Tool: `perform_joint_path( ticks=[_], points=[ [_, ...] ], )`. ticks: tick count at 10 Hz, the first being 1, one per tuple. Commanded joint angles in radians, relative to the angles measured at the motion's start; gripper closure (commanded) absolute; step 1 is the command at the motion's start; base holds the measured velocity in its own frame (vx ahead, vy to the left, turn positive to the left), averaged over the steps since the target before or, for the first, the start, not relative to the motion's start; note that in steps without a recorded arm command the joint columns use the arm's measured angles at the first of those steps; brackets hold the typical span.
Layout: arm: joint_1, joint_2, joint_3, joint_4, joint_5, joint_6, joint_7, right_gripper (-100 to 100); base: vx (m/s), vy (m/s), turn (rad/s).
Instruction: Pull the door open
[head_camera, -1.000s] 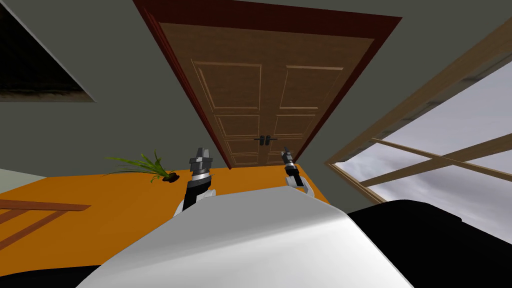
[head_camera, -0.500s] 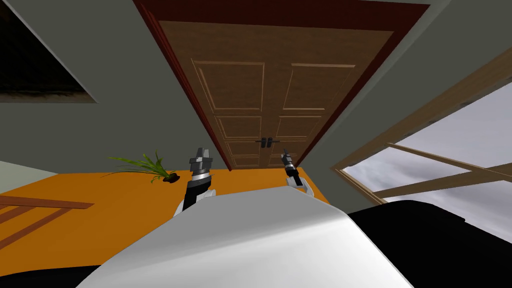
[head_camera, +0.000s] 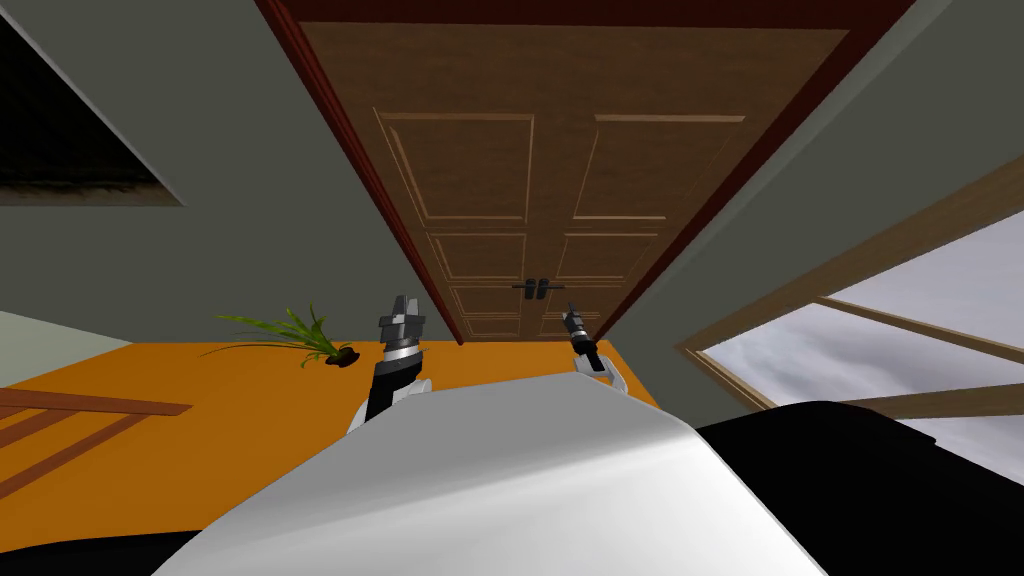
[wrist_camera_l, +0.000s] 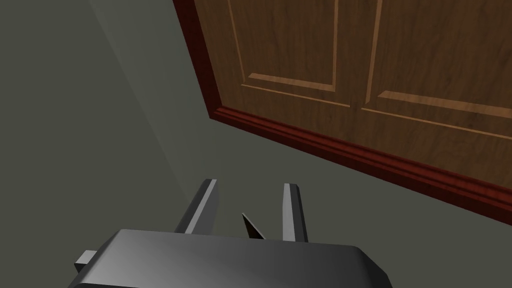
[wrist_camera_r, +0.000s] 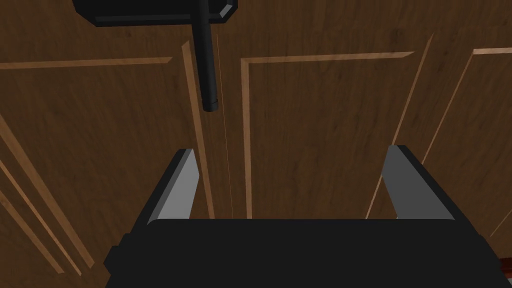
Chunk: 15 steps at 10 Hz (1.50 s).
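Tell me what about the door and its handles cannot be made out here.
Black handle, right wrist view: its plate is cut off by the picture's edge.
Both handles, head view: too small to show their shape.
Door frame, head view: its top is cut off by the edge.

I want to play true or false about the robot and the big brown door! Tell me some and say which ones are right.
1. The right gripper is open and holds nothing. True.
2. The right gripper is squeezing the black door handle. False: the handle is ahead of its fingers, untouched.
3. A green plant sits on the orange floor, to the left of the left gripper. True.
4. The door is painted white. False: it is brown with a dark red frame.
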Motion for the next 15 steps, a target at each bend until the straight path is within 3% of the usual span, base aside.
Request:
perform_joint_path(
  ticks=[1, 8, 10, 11, 14, 15],
  points=[
    [-0.014, -0.008, -0.004, 0.040, 0.007, 0.002, -0.022, -100, 0.132, -0.013, 0.042],
    [-0.047, -0.033, -0.018, 0.158, 0.033, 0.014, -0.097, -100, 0.129, -0.033, 0.037],
    [-0.048, -0.032, -0.018, 0.163, 0.035, 0.014, -0.098, -100, 0.123, -0.032, 0.021],
    [-0.043, -0.059, -0.052, 0.196, 0.021, 0.006, -0.108, -100, 0.081, 0.022, 0.071],
    [-0.037, -0.103, -0.106, 0.248, -0.004, -0.008, -0.124, -100, 0.120, 0.007, 0.068],
    [-0.037, -0.103, -0.106, 0.248, -0.004, -0.008, -0.124, -100, 0.115, -0.015, 0.033]
  ],
)
